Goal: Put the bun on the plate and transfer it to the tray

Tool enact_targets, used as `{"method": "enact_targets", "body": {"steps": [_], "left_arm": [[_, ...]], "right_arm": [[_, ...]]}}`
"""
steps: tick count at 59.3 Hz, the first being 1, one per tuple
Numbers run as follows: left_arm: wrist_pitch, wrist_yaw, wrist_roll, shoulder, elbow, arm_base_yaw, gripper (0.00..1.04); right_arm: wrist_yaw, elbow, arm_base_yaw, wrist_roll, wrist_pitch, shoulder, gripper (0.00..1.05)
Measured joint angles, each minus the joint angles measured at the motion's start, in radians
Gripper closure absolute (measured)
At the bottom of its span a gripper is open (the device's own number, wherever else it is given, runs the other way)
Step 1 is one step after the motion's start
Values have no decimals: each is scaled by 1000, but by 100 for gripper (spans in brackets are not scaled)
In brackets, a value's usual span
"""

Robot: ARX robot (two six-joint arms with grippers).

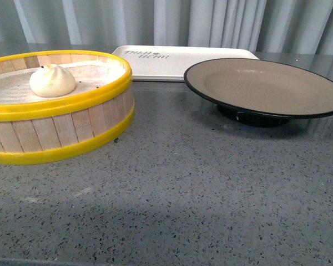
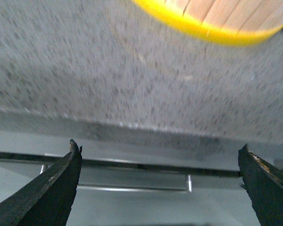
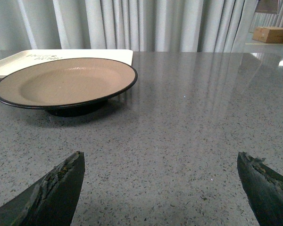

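The cream-white bun [image 1: 53, 80] sits inside the yellow-rimmed wooden steamer basket [image 1: 72, 130] at the left of the front view. To its right stands the tan plate [image 1: 266, 88] with a black rim, also in the right wrist view as the plate [image 3: 66, 82]. Behind both lies the off-white tray [image 1: 183, 61] with dark lettering; one end of the tray [image 3: 19, 59] shows behind the plate. Neither arm shows in the front view. My left gripper [image 2: 160, 153] is open over the table's near edge, the basket [image 2: 217, 21] ahead of it. My right gripper [image 3: 160, 160] is open and empty above the tabletop.
The grey speckled tabletop [image 1: 183, 188] stretches in front of the basket and plate. Pale curtains [image 1: 172, 22] hang behind the table. A cardboard box [image 3: 271, 34] stands far off at the back in the right wrist view.
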State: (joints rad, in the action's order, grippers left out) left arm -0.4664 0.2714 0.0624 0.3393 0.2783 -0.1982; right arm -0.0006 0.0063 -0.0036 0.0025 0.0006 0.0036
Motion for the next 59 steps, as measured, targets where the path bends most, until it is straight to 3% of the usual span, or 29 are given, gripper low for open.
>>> {"method": "enact_targets", "body": {"steps": [7,13,26,35,48,59], "left_arm": [[41,53,0,42,97,-78,7],[98,38,2,100,166,-78,7],[311,-154,12,375,353,153,7],[406,-229,-16,651,563,305,7],[363,-323,-69,1019,866,397,7],[322,-346,-88,1118,928,414,7]], "right_arm": [[0,0,0,0,0,0,8],[-1,0,0,0,0,0,8],[-1,0,0,0,0,0,8],[0,0,0,0,0,0,8],[-1,0,0,0,0,0,8],[0,0,0,0,0,0,8]]}}
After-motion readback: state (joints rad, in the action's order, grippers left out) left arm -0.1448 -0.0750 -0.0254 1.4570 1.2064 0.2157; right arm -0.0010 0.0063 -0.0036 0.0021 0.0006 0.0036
